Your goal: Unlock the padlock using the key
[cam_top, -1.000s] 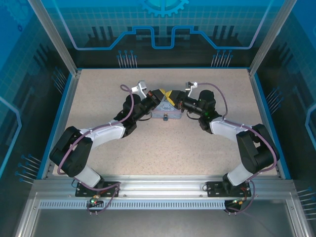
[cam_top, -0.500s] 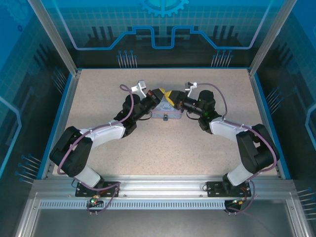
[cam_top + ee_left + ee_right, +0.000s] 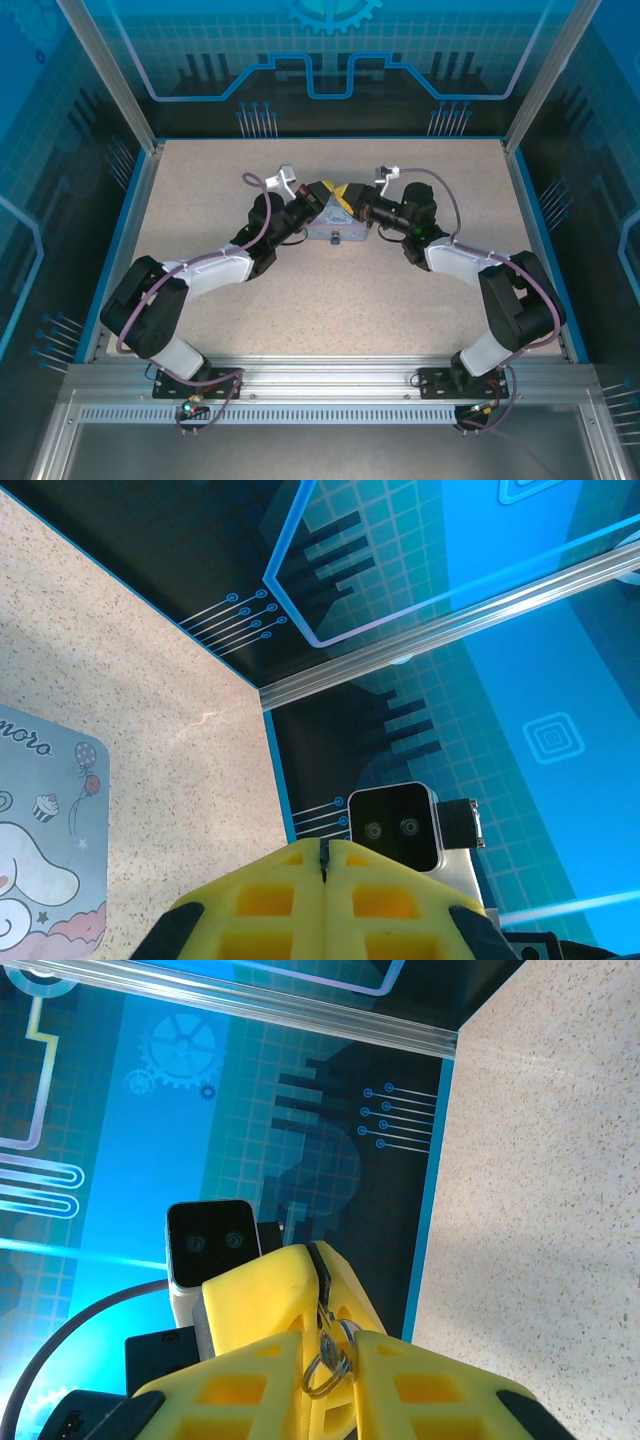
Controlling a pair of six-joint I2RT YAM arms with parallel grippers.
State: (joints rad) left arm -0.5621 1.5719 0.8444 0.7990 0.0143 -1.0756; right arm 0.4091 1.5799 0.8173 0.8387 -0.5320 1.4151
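Right tool clamps wire loop, probably padlock, body hidden | left tool fully closed

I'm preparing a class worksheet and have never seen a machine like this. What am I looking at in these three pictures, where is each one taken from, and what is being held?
These are two robot arms bolted at the near edge of a table, each ending in a two-finger gripper with yellow fingers. The overhead picture looks down on the speckled table, where both arms reach over a pale tin with a cartoon picture. The other two pictures come from a camera on each wrist. The left gripper has its fingers pressed together; anything pinched between them is hidden. The right gripper is closed around a thin metal loop, probably the padlock's shackle.
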